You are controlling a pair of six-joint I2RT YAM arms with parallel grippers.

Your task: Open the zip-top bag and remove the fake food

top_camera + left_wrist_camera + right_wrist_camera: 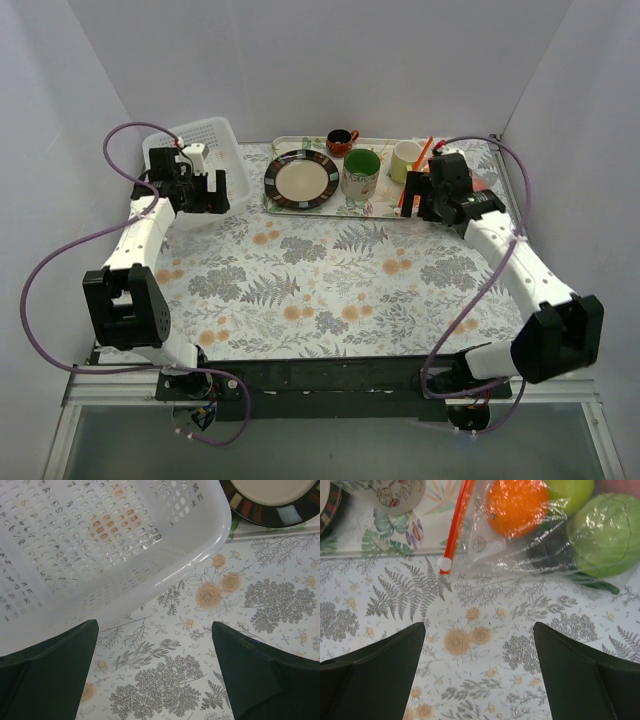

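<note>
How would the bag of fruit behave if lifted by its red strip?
The bag is thin, crinkled film, so it would probably sag and fold rather than hold shape. The round orange and big green fruit inside would likely roll toward the low end. The red strip looks the stiffest grip.

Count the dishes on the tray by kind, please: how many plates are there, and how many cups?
Plate: 1
Cups: 3 (dark red cup, green-lined mug, cream cup)
Total: 4
</note>
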